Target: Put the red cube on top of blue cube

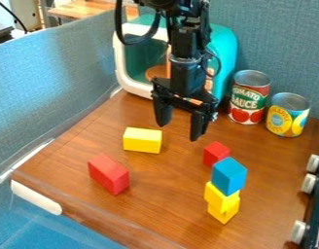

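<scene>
claw [180, 130] hangs spread beyond the equal-sided red cube [216, 153] and blue cube [229, 176], both turned cornerwise to the camera.

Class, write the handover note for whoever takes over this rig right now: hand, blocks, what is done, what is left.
Hand: open, empty, above the table.
Red cube: on the table, just behind the stack.
Blue cube: top of the stack, on two yellow blocks.
Done: nothing placed on the blue cube.
Left: grasp the red cube, not the longer red block; set it on the blue one; release.
</scene>
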Motion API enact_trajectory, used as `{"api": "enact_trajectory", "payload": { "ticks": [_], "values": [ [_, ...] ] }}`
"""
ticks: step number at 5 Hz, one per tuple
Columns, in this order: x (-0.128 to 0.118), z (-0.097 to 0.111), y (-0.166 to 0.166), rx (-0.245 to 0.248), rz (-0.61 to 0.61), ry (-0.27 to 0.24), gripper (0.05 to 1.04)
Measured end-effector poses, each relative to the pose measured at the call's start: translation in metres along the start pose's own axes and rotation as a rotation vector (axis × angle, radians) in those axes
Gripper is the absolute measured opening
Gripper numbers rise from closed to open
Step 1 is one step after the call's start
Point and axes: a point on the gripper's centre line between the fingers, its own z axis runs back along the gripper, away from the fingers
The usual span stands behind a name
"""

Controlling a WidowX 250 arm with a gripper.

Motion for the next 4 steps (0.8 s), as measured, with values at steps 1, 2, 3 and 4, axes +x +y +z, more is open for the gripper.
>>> {"api": "enact_trajectory", "payload": {
  "ticks": [1,2,3,4],
  "values": [
    [-0.003,-0.011,-0.001,-0.008,0.0,0.034,0.999],
    [-0.001,-0.025,-0.009,0.01,-0.028,0.045,0.999],
    [0.011,-0.036,-0.019,-0.04,-0.195,0.035,0.999],
    [0.042,-0.048,-0.028,-0.034,-0.334,0.023,0.999]
  ]
}}
